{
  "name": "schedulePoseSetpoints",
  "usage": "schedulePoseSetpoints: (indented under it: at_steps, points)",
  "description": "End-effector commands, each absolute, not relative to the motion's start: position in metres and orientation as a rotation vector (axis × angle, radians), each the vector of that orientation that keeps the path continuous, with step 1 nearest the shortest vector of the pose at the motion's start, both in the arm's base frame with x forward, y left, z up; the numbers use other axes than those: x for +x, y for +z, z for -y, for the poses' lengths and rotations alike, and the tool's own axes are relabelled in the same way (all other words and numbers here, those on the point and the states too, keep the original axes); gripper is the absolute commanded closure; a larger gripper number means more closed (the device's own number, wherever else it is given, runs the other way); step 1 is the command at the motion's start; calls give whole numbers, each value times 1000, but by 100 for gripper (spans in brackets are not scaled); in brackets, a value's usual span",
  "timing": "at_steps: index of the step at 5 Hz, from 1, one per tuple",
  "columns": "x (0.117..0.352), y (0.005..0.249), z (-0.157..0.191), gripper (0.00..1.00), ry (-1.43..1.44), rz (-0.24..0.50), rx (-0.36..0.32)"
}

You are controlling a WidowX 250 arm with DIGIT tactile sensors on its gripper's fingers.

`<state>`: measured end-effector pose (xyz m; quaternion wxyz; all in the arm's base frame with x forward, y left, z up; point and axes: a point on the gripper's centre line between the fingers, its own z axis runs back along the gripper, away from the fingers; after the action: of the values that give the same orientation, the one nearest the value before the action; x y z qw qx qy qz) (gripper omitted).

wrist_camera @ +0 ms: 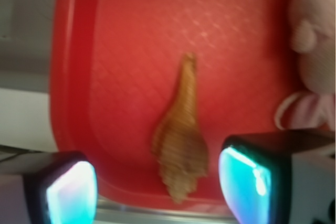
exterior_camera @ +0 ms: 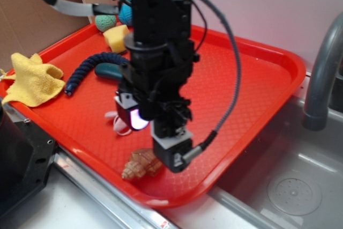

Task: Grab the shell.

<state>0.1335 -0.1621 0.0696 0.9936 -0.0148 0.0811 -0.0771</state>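
My fingers (wrist_camera: 157, 184) are spread wide on either side of the shell (wrist_camera: 180, 145), which lies on the tray (wrist_camera: 131, 35).

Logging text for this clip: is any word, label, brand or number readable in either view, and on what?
None readable. No print shows on the tray, shell, hand or yellow cloth. A strip at the tray's front edge is too small to tell.

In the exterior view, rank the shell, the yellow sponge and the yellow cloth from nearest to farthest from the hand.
1. Shell: just left of the hand, by the tray's near rim.
2. Yellow sponge: at the tray's far side, behind the arm.
3. Yellow cloth: over the tray's far-left edge.
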Motion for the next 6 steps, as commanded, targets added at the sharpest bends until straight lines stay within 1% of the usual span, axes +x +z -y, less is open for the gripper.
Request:
schedulePoseSetpoints:
  at_steps: [1,2,3,4,5,6]
  points:
    - [132,75,163,0,-161,-136,-50]
    - [132,75,163,0,-161,-136,-50]
    - [108,54,139,0,-159,-55,-37]
    - [91,49,121,0,-187,23,-45]
    - [94,45,124,0,-209,30,-69]
    - [105,47,139,0,-263,48,-116]
